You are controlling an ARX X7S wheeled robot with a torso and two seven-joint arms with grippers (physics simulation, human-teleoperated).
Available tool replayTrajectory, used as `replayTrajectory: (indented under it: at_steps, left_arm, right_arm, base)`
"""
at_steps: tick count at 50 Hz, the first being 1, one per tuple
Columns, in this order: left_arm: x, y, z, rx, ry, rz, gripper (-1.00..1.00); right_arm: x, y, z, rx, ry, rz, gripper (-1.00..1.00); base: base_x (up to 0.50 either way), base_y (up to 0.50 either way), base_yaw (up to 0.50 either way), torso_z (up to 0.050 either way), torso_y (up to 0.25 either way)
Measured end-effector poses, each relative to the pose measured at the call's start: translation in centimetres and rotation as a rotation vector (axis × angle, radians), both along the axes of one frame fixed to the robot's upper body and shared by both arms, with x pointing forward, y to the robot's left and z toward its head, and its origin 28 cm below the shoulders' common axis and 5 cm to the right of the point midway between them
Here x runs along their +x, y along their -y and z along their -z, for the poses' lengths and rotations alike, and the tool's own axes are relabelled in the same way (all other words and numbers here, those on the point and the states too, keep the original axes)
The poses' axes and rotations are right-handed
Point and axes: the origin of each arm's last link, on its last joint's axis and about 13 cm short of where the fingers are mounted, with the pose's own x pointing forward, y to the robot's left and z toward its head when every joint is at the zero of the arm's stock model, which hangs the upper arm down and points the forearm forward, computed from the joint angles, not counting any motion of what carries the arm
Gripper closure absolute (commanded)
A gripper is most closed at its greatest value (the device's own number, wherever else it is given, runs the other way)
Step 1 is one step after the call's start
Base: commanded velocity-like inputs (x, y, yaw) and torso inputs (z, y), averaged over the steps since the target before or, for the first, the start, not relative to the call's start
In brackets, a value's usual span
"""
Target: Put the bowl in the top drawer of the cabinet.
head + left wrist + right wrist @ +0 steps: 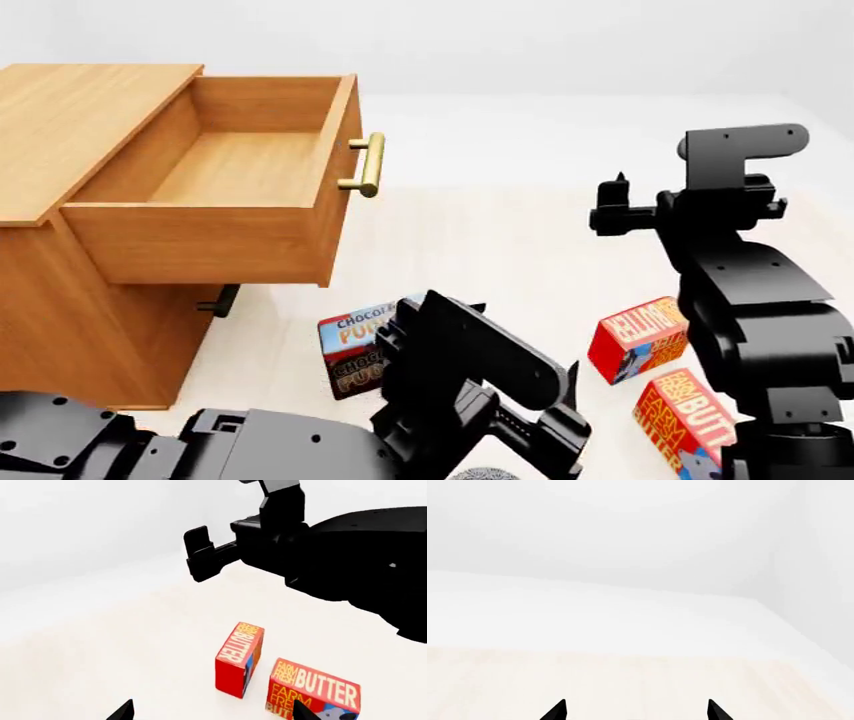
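Note:
The light wooden cabinet (60,270) stands at the left of the head view. Its top drawer (200,235) is pulled fully out and holds nothing; the brass handle (368,164) faces right. My left gripper (210,714) is open, low over the floor near two butter boxes, nothing between its fingertips. My right gripper (635,712) is open too, raised at the right of the head view (614,215) and facing bare floor. A grey sliver (483,474) peeks out under my left arm; I cannot tell whether it is the bowl.
Two red butter boxes (641,338) (687,415) lie on the floor by my right arm, also in the left wrist view (239,659) (313,687). A chocolate pudding box (350,345) sits below the drawer front. The lower drawer's handle (220,300) is in shadow.

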Motion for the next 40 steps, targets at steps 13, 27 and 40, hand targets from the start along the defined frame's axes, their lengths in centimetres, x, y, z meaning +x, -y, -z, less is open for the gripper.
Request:
replayTrajectory:
  at_steps: [13,27,40]
  left_arm:
    - [-1.2,-0.9,3.1,-0.001,-0.104,0.048,-1.0]
    - [-0.9,-1.9,6.0,-0.02,-0.219,0.013,-1.0]
    - [-0.4,-2.3,8.1,-0.037,-0.352,-0.002,-1.0]
  right_arm:
    - [-0.1,0.5,0.3,0.012,0.002,0.024,-1.0]
    - [-0.3,0.8,0.8,0.019,0.001,0.039,-1.0]
    - [-0.5,1.1,1.0,0.034,0.007,0.048,-1.0]
  base:
    - [0.0,0.0,0.0,0.0,0.0]
    - [0.0,0.0,0.0,0.0,0.0]
    - [0.0,0.0,0.0,0.0,0.0]
